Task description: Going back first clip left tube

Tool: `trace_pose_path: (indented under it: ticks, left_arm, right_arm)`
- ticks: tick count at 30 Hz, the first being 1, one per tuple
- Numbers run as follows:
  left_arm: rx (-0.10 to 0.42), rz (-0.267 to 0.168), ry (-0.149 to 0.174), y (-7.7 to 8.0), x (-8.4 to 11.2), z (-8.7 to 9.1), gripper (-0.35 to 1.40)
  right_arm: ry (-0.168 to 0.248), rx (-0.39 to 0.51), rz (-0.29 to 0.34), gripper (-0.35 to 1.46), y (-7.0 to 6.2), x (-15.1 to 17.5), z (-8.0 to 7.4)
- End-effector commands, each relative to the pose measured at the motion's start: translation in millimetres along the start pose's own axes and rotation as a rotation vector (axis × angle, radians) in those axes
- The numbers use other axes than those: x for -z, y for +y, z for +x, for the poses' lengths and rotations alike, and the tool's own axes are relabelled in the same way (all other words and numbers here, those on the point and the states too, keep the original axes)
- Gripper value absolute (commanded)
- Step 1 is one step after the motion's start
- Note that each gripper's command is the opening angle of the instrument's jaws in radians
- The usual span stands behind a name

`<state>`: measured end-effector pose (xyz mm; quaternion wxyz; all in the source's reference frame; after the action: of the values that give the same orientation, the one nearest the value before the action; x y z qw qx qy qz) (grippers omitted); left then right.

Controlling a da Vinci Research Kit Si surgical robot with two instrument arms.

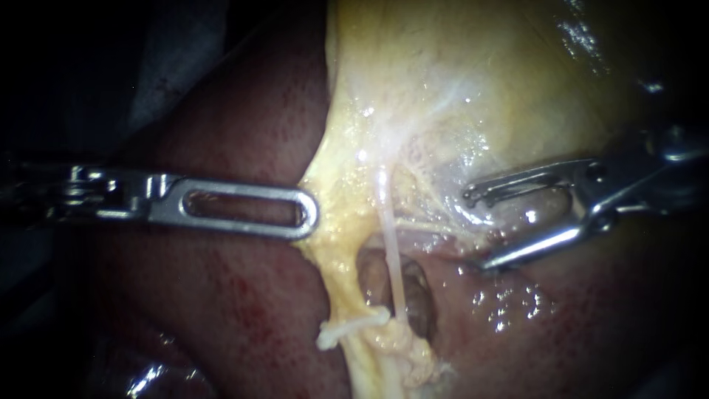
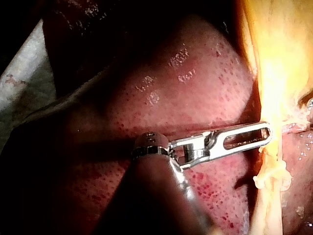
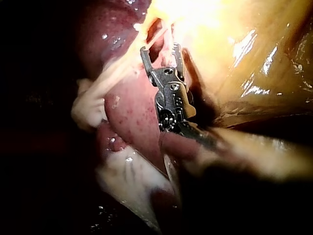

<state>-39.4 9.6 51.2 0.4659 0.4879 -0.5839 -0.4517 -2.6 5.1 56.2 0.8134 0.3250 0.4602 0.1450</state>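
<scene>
Right instrument [image 1: 476, 229]: I see jaws apart, nothing between them, near thin pale tube [image 1: 391, 255] but not touching. Left instrument [image 1: 312, 214]: jaws together, tip against yellow tissue edge [image 1: 329, 247] on tube's left side. Tube upright between my two instruments; gallbladder [image 1: 458, 74] above, liver [image 1: 244, 295] around.

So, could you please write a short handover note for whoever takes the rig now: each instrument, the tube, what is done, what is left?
Left instrument: tip at the edge of the yellowish tissue, lying over the liver.
Right instrument: jaws open, holding nothing, apart from the thin pale tube, to its right in the endoscope view.
Done: a white clip shows on the left tube.
To do: probably take the right instrument clear.
</scene>
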Motion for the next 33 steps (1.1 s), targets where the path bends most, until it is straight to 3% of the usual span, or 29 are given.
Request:
trace_pose_path:
  ticks: [1,5,10,19,33]
  left_arm:
    - [0.000,0.000,0.000,0.0,0.0,0.0,-0.35]
    - [-0.002,-0.001,-0.001,0.3,-0.2,0.1,-0.35]
    - [-0.017,-0.003,-0.001,1.9,-0.9,1.0,-0.35]
    - [-0.002,-0.018,0.035,5.3,-2.9,4.2,-0.35]
    - [0.000,-0.017,0.036,5.0,-3.2,4.0,-0.35]
  right_arm:
    - [0.000,0.000,0.001,0.51,0.0,0.1,-0.1]
    - [-0.001,0.001,0.003,0.51,-0.2,0.6,-0.3]
    - [-0.001,0.001,0.004,0.51,-0.4,0.9,-0.5]
    - [-0.001,0.001,0.003,0.51,-0.4,1.0,-0.5]
    - [0.000,0.001,0.003,0.51,-0.5,1.0,-0.5]
